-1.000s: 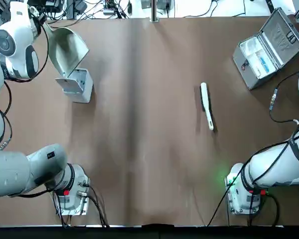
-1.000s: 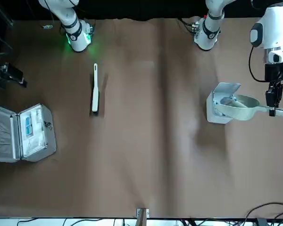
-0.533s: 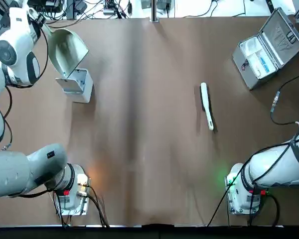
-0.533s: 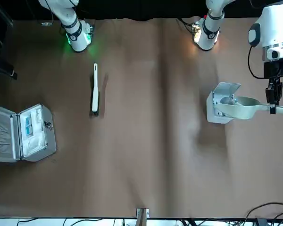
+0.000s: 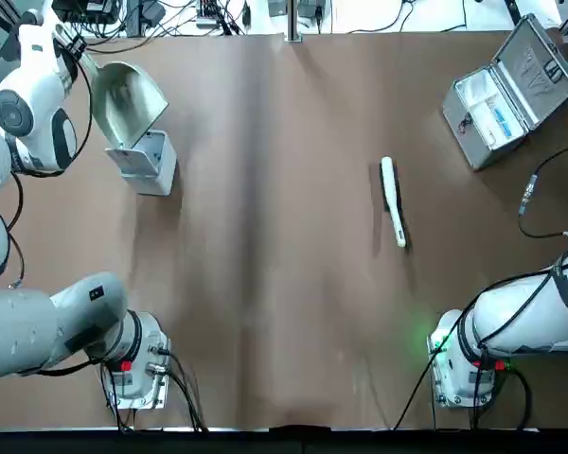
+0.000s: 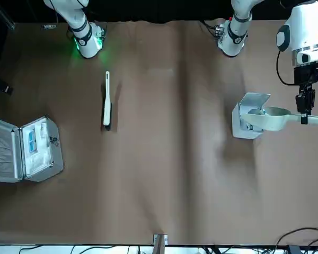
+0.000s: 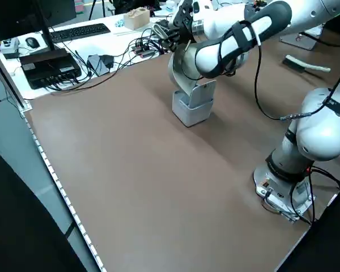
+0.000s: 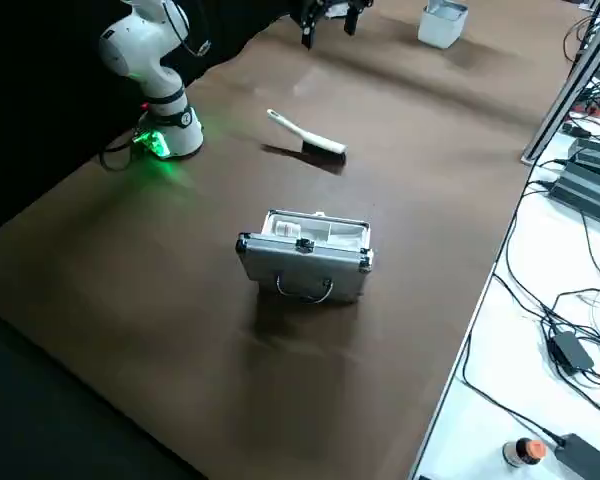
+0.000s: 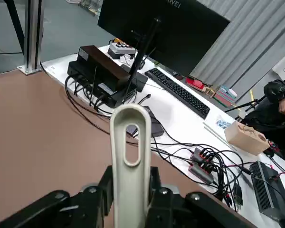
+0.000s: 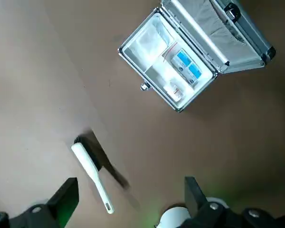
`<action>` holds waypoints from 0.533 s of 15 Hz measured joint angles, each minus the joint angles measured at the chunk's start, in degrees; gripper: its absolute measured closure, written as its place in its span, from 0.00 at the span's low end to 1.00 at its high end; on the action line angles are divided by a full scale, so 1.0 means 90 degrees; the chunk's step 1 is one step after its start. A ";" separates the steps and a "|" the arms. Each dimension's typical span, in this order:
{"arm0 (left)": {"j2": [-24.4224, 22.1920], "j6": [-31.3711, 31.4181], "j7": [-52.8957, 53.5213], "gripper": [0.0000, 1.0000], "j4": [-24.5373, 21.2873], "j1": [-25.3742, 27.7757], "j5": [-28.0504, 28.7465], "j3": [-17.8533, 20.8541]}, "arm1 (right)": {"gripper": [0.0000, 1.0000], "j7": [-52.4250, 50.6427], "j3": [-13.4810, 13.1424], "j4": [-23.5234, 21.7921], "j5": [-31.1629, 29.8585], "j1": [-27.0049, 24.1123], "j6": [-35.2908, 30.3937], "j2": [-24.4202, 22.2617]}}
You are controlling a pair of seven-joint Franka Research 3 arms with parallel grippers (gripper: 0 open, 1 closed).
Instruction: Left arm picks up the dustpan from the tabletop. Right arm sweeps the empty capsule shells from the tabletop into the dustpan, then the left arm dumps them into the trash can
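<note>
Front view is showing the left gripper (image 6: pixel 305 119) clamping the dustpan (image 6: pixel 272 118) handle, scoop tipping over the trash can (image 6: pixel 245 123); right wrist view is showing the right gripper (image 10: pixel 128 194) spread open, well away from that can.

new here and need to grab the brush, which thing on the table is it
On the brown tabletop, look at the right arm's half, between the open silver metal case and the arm base lit green. The brush lies flat there alone: a slim white stick, unlike the wide dustpan across the table.

No legible text except the monitor's brand lettering, "AWEI", in the left wrist view.
</note>
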 joint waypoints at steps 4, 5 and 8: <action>0.0000 0.0000 0.0013 0.67 -0.0015 0.0119 0.0000 -0.0009 | 0.02 -0.0504 -0.0013 -0.0015 -0.0007 -0.0082 0.0168 0.0002; 0.0000 0.0000 0.0013 0.67 -0.0015 0.0128 0.0000 -0.0009 | 0.02 -0.0772 -0.0031 -0.0027 -0.0008 -0.0153 0.0240 0.0007; -0.0006 0.0002 -0.0020 0.67 -0.0015 0.0143 0.0000 -0.0009 | 0.02 -0.1175 -0.0051 -0.0107 -0.0007 -0.0305 0.0602 0.0035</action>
